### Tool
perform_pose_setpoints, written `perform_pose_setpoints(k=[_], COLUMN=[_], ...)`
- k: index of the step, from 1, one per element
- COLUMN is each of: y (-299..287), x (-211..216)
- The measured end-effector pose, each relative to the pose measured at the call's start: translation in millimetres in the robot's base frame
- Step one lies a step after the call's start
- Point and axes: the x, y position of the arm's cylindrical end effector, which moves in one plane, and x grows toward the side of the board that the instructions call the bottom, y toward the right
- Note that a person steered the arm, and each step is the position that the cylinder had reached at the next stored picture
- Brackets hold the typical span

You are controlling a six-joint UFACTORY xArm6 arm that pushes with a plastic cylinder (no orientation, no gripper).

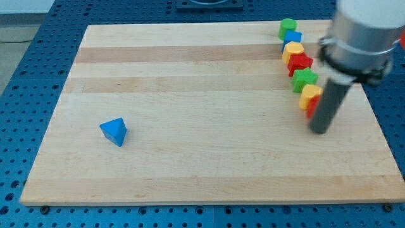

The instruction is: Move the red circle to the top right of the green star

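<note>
The green star (305, 78) lies in a chain of blocks near the board's right edge. Only a sliver of the red circle (311, 106) shows, just below the yellow block (310, 95) at the chain's lower end; my rod hides the rest. My tip (319, 130) is moving fast, low over the board, just below and right of that red sliver, touching or nearly touching it. The red circle sits below the green star, slightly to its right.
Up the chain stand a red star (300, 62), a yellow block (293, 49), a blue block (292, 37) and a green block (288, 26). A blue triangle (114, 131) lies alone at the board's lower left. The wooden board (202, 152) sits on a blue perforated table.
</note>
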Motion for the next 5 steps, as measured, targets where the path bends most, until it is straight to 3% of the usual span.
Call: perform_pose_setpoints(k=[1,2,5], y=[37.2,25.8,19.4], x=[-43.2,-61.6,-82.1])
